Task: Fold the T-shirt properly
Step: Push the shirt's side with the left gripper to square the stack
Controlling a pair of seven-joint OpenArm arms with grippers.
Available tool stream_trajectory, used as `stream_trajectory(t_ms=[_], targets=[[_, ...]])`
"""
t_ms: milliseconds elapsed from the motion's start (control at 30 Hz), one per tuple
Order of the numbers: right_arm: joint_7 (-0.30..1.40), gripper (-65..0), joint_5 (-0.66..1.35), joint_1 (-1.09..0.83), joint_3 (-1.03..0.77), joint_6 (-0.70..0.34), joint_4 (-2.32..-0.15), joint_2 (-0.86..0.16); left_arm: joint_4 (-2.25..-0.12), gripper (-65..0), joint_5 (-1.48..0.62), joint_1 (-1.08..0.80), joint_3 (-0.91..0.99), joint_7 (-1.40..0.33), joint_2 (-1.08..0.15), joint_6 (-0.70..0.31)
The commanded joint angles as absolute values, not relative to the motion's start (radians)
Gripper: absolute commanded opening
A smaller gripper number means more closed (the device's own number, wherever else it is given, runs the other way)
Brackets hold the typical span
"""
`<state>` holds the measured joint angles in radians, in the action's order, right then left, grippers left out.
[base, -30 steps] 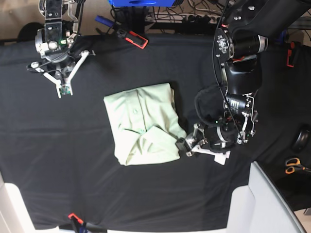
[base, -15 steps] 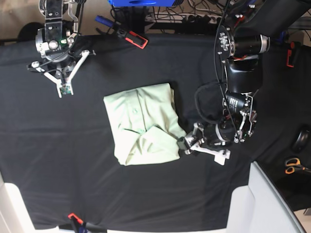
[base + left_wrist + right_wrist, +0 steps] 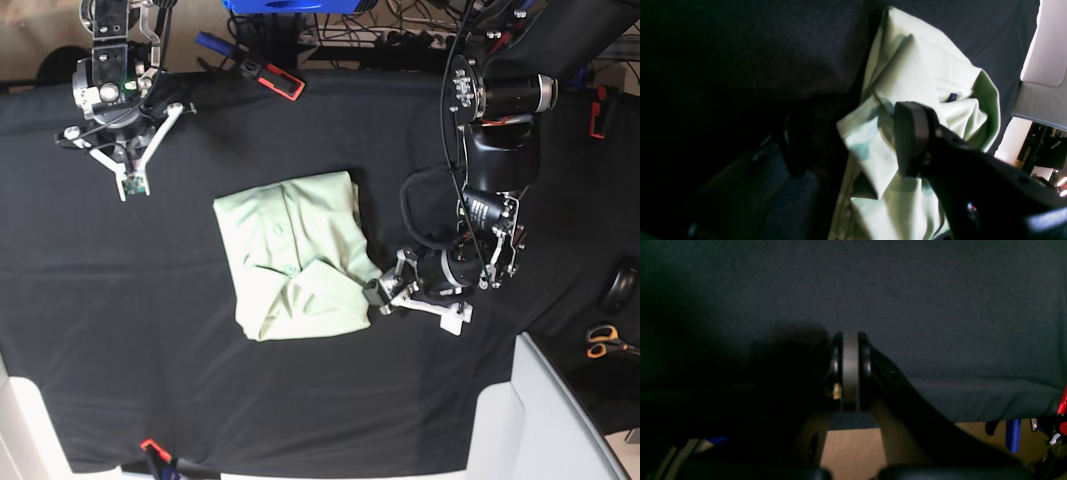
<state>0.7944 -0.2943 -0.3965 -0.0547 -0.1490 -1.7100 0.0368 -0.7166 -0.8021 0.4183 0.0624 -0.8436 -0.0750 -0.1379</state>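
The pale mint-green button-up shirt [image 3: 290, 255] lies folded into a rough rectangle in the middle of the black table cloth [image 3: 110, 300]. My left gripper [image 3: 378, 297] sits low at the shirt's near right corner. In the left wrist view it [image 3: 853, 146] is open: one finger pad [image 3: 910, 140] is over the shirt [image 3: 923, 66], the other over dark cloth, with a folded edge between them. A tiny dark blue label [image 3: 952, 97] shows in a crease. My right gripper [image 3: 130, 185] hangs at the far left, away from the shirt, and its fingers [image 3: 850, 370] are shut on nothing.
A red clamp [image 3: 281, 82] sits at the table's back edge and another [image 3: 152, 447] at the front edge. A white-grey board [image 3: 560, 420] fills the front right corner. Scissors [image 3: 603, 342] and a black round object [image 3: 620, 288] lie at the right.
My left arm's wrist has shifted slightly toward the back and the shirt; its gripper stays at the shirt's corner. The shirt and right arm have not moved.
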Motion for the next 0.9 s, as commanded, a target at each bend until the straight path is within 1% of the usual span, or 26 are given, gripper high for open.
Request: stream_trajectory(t_ms=[0, 333, 367, 400, 500, 533, 567, 633, 867], targets=[[0.78, -63.8, -0.302, -0.395, -0.056, -0.145, -1.728, 0.036, -0.727, -28.7, -0.8, 0.443, 0.061, -0.839, -0.076, -0.14], [0.78, -63.8, -0.302, -0.397, -0.056, -0.145, -1.728, 0.036, -0.725, -29.2, -0.8, 0.443, 0.059, -0.839, -0.045, -0.14], [0.78, -63.8, -0.302, -0.401, -0.056, -0.145, -1.728, 0.036, -0.725, -30.7, -0.8, 0.443, 0.059, -0.839, -0.045, -0.14], [0.78, -63.8, -0.302, -0.403, -0.056, -0.145, -1.73, 0.036, -0.725, -33.6, -0.8, 0.441, 0.059, -0.839, -0.045, -0.14], [0.78, -63.8, -0.302, -0.404, -0.056, -0.145, -1.73, 0.036, -0.725, -46.9, -0.8, 0.44, 0.059, -0.837, -0.045, -0.14], [0.78, -63.8, -0.302, -0.407, -0.056, -0.145, -1.73, 0.036, -0.725, -50.7, -0.8, 0.438, 0.059, -0.837, -0.045, -0.14], [0.78, -63.8, -0.302, -0.407, -0.056, -0.145, -1.73, 0.036, -0.725, -53.2, -0.8, 0.437, 0.059, -0.835, -0.045, -0.14], [0.78, -63.8, -0.302, -0.409, -0.056, -0.145, -1.73, 0.036, -0.725, -55.1, -0.8, 0.437, 0.059, -0.835, -0.045, -0.14], [0.78, -63.8, -0.302, -0.41, -0.058, -0.145, -1.73, 0.036, -0.725, -55.3, -0.8, 0.44, 0.059, -0.835, -0.051, -0.14]])
